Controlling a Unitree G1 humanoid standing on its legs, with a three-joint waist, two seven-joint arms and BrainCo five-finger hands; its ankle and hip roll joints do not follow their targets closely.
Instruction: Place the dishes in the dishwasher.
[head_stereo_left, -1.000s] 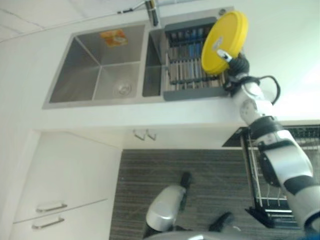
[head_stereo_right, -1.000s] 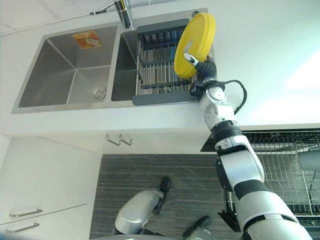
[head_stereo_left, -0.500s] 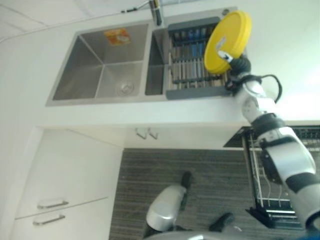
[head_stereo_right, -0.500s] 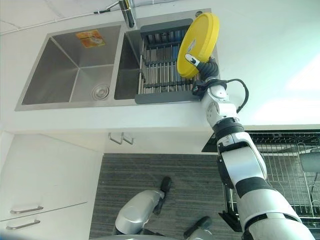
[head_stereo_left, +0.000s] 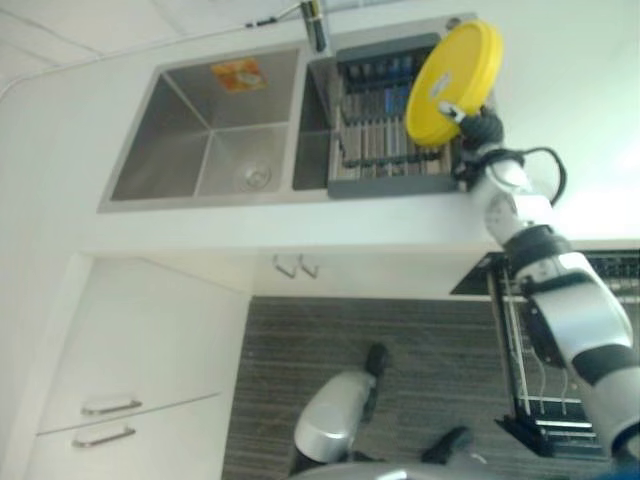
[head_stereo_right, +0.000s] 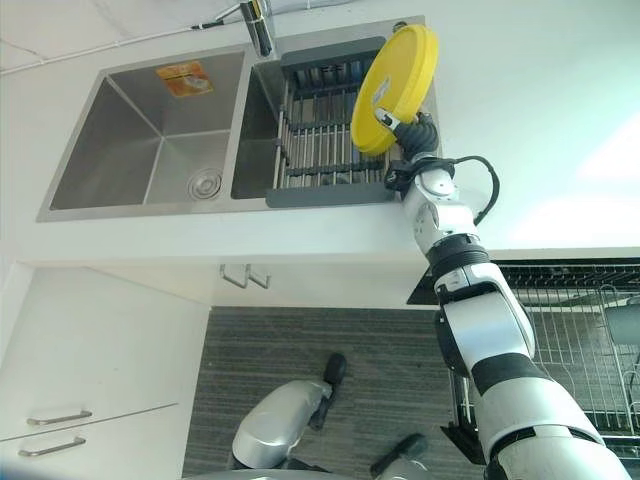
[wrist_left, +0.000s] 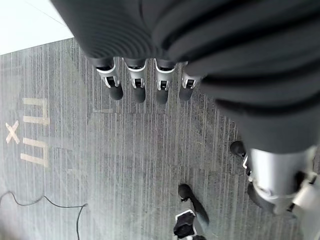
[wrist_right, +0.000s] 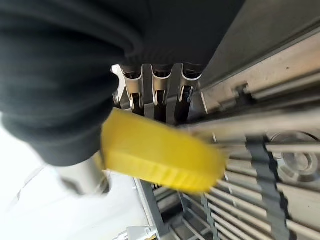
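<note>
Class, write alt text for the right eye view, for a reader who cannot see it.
The robot's right hand is closing around a round yellow plate tilted on edge above a grey drying rack set over the right basin of a steel double sink. An open dishwasher rack sits lower right.

yellow plate (head_stereo_right: 396, 88) | round, tilted on edge | over sink rack (head_stereo_right: 320, 140)

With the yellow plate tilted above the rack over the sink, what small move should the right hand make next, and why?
Probably finish closing, then lift the yellow plate clear of the drying rack. The right hand is still closing on its lower edge, and the dishwasher basket stands open down on the robot's right.
</note>
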